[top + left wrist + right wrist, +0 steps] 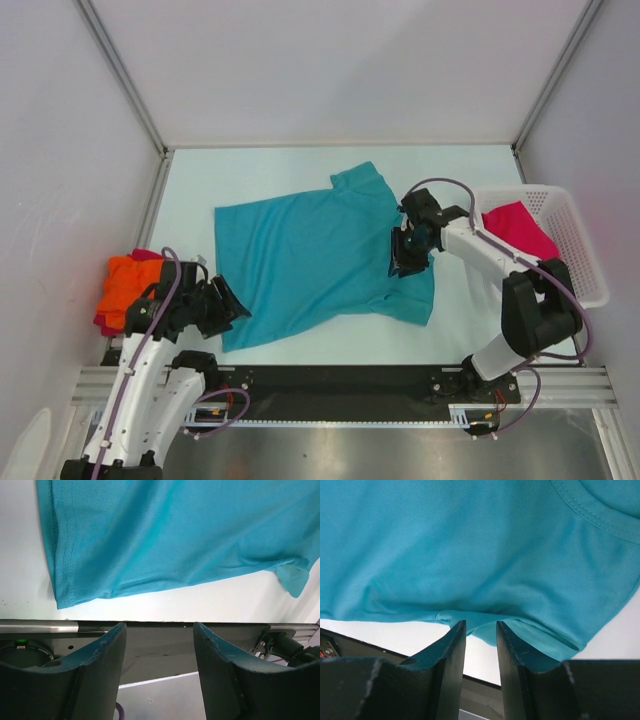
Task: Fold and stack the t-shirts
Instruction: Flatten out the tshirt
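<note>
Teal shirt (310, 255) is lying spread across the middle of the table (250, 165), slightly skewed, collar pointing upper right, right edge looking doubled over. Left end effector (232, 300) is hovering at the hem corner, lower left, jaws apart and gripping nothing. Right end effector (403, 262) is hovering above the shirt's right part, fingers narrowly apart; it's not pinching cloth. For a clean fold, I'd say both should be taking matching corners and travelling together, keeping the hem taut. Fabric is looking thin, limp and lightly rippled.
</note>
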### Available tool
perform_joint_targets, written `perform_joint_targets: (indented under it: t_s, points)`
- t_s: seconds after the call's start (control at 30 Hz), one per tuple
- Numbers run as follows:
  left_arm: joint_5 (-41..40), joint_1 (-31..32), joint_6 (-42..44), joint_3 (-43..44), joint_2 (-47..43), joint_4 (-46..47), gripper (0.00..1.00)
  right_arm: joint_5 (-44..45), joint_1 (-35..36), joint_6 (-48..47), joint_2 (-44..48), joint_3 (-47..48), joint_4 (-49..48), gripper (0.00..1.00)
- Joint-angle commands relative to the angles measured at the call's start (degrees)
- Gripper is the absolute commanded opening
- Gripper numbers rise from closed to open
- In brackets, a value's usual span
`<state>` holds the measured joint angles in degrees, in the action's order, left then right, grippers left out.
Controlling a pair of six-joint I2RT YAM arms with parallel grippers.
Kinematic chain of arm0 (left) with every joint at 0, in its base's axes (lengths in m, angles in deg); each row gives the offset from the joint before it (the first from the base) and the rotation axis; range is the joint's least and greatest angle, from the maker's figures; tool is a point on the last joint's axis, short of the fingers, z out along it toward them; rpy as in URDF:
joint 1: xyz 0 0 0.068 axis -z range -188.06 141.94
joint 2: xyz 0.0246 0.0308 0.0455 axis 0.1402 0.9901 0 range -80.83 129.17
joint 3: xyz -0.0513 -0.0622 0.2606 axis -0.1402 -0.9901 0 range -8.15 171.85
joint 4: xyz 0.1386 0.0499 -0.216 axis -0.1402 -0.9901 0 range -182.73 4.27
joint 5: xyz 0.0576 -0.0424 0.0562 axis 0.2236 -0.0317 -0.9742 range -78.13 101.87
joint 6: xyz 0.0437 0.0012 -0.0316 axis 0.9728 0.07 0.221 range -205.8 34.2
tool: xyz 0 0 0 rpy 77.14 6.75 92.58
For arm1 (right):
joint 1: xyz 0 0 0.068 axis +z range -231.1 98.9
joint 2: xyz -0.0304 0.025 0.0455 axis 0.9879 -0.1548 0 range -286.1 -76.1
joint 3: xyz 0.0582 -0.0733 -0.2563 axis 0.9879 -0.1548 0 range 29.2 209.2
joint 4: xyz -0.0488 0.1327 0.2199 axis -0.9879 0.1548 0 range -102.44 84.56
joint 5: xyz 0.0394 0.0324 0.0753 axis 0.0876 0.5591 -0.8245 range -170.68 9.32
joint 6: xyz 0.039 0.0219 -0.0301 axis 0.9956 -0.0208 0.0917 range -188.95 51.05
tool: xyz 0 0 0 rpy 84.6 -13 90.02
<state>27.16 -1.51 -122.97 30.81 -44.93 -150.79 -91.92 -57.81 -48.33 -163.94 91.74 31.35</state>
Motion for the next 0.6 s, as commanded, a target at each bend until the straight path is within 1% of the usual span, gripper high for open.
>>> perform_joint_targets:
  t_s: [0.0, 0.2, 0.3, 0.4, 0.57]
  points:
    - [1.32, 0.31, -1.06, 2.7, 1.1, 1.86, 0.61, -1.58, 0.7, -0.93, -4.61, 1.79, -3.44, 0.36]
    - [1.94, 0.22, -0.45, 7.18, 5.14, 5.02, 0.61, -3.43, 2.28, 0.21, -9.11, -1.54, -7.75, 0.34]
    - [2.55, 0.22, 0.25, 7.97, 7.34, 6.43, 0.61, -2.56, 4.91, 0.99, -9.47, -3.47, -7.58, 0.32]
    - [2.9, 0.22, 0.78, 7.36, 8.39, 7.66, 0.61, -1.59, 7.46, 2.57, -5.52, -5.58, -6.27, 0.31]
    - [4.48, 0.22, 0.87, 4.9, 9.19, 10.38, 0.61, -0.79, 10.9, 6.35, 4.06, -11.21, -2.75, 0.31]
